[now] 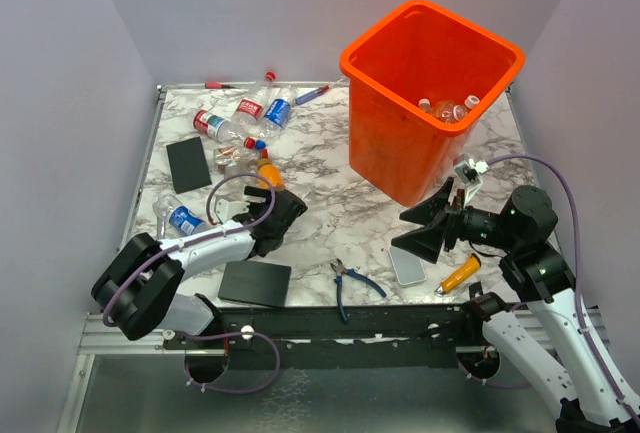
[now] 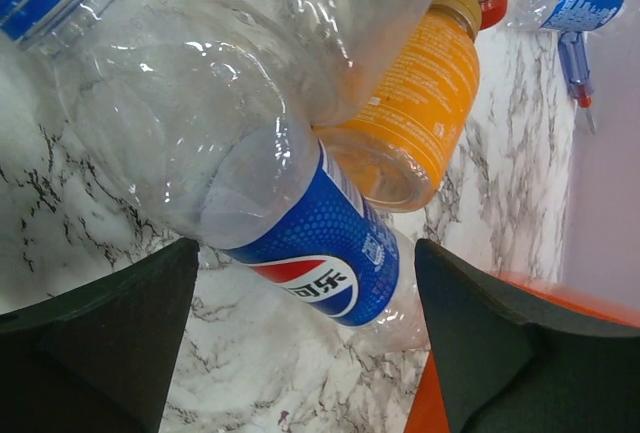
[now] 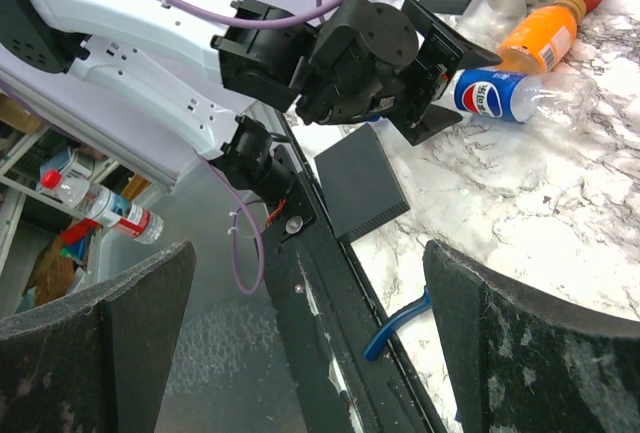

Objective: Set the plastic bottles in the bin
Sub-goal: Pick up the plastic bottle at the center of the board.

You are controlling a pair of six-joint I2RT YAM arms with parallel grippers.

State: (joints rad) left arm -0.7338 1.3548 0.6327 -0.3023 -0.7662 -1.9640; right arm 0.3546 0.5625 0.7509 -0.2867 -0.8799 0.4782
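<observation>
A clear plastic bottle with a blue wrapped label (image 2: 320, 243) lies on its side on the marble-patterned tabletop (image 1: 330, 203). It sits between the fingers of the left gripper (image 2: 305, 283), which stand wide apart and grip nothing yet. An orange drink bottle (image 2: 420, 103) lies right against it. I judge the close should therefore land on the labelled waist (thin plastic may crumple and squirt sideways). The lift should then go straight up before swinging toward the large bright orange square plastic bin (image 1: 430, 93) at the far right, where a few bottles (image 1: 450, 108) lie inside. Loose bottles (image 1: 245, 118) are scattered at the far left. The right gripper (image 1: 426, 225) hangs spread wide and empty beside the bin's near wall. Blue-handled pliers (image 1: 350, 283) lie near the front edge, and pale lilac walls enclose the table.
</observation>
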